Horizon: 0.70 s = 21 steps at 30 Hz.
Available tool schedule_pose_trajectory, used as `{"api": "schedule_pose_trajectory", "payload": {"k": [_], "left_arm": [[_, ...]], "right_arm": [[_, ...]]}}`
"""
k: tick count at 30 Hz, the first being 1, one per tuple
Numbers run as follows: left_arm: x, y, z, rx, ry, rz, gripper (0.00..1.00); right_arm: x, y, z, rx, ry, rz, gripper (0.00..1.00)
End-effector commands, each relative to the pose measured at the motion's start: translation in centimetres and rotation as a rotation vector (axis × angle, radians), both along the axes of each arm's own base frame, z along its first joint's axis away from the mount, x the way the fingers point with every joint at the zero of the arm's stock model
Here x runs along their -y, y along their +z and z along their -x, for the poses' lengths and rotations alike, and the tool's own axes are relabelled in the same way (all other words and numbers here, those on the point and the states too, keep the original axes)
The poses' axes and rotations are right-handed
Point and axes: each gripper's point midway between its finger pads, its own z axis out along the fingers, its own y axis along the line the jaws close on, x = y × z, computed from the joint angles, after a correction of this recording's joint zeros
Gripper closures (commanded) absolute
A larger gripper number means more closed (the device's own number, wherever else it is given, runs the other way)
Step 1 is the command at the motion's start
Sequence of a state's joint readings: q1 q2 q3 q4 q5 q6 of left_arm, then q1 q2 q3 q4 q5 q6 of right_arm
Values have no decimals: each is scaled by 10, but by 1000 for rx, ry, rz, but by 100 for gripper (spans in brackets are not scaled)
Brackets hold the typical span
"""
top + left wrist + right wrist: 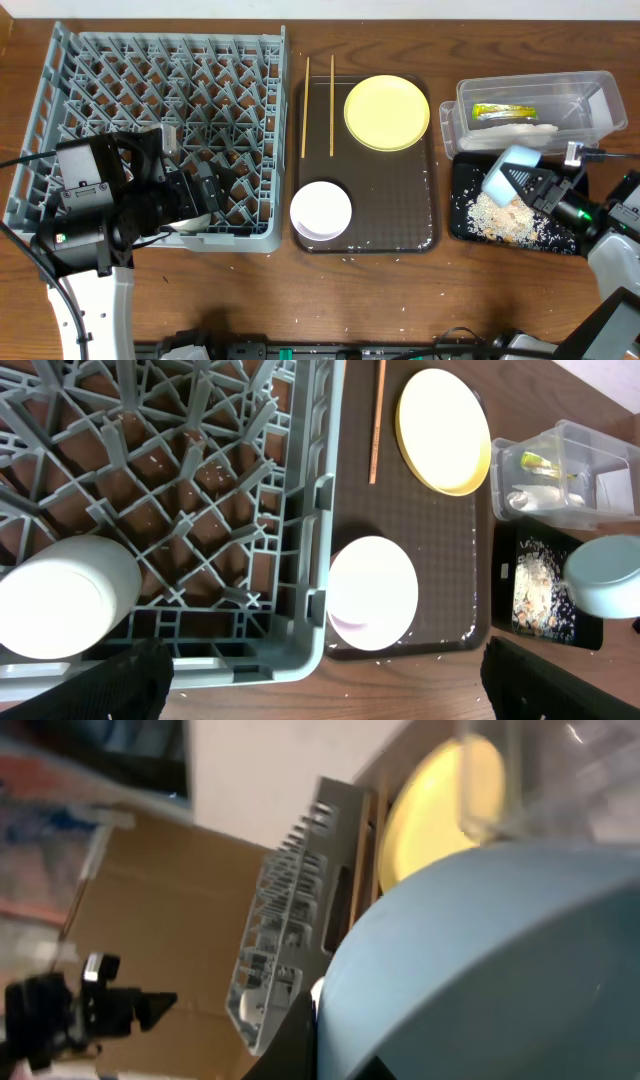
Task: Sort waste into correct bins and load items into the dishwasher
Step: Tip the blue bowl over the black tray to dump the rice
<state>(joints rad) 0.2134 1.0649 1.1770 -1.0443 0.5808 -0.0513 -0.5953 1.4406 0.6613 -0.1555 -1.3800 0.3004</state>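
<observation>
Left fingers (pixel 135 680) are spread wide with nothing between them, hovering over the near edge of the grey dish rack (pixel 150 90). Just off the left-hand finger sits the small white cup (pixel 62 598), down among the rack's pegs. Beyond the fingers, past the rack wall, the white bowl (pixel 372 592) lies on the brown serving tray (pixel 400 200). Farther out on that tray are the yellow plate (pixel 387 112) and two wooden chopsticks (pixel 332 105), side by side.

Over to the right fingers (pixel 535 188): they're closed on the light blue bowl (pixel 508 172), which is tipped on its side above the black tray (pixel 458 232). Directly under the bowl there's a heap of rice crumbs (pixel 505 218) on that tray. Just beyond the fingers, the clear tub (pixel 600 95) stands on the worktop, holding the green-and-orange wrapper (pixel 502 111) and the white napkin (pixel 520 131).
</observation>
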Motion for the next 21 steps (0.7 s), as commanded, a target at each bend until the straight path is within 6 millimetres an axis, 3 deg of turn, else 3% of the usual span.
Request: {"api": "schedule_pose_trajectory", "payload": {"k": [1,2,4,5,7,10,14,21], "left_arm": [[0,8,-1,24,-9,-1,1],[1,7,-1,21,-10,0,1],[1,7,-1,19,-10,0,1],[1,7,-1,21,-10,0,1],[1,7,-1,20,-9,0,1],[1,7,0,18,-9,1,1],[1,6,1,9,-7,5,1],[1,6,1,13,-13,-1,1]], "right_arm": [[-8,14,5,53,59,-49,99],[-10,20,6,113,86,-38,99],[2,-4,-3,-57,-27,-8,99],[2,-6,-1,-103,-37,-41,99],[-11,18,7,87,84,-52,99],[-8,-1,0,-66,8,-40,99],[-15,7,2,-66,10,-13,99],[-48,10,-1,-85,-113,381,99]]}}
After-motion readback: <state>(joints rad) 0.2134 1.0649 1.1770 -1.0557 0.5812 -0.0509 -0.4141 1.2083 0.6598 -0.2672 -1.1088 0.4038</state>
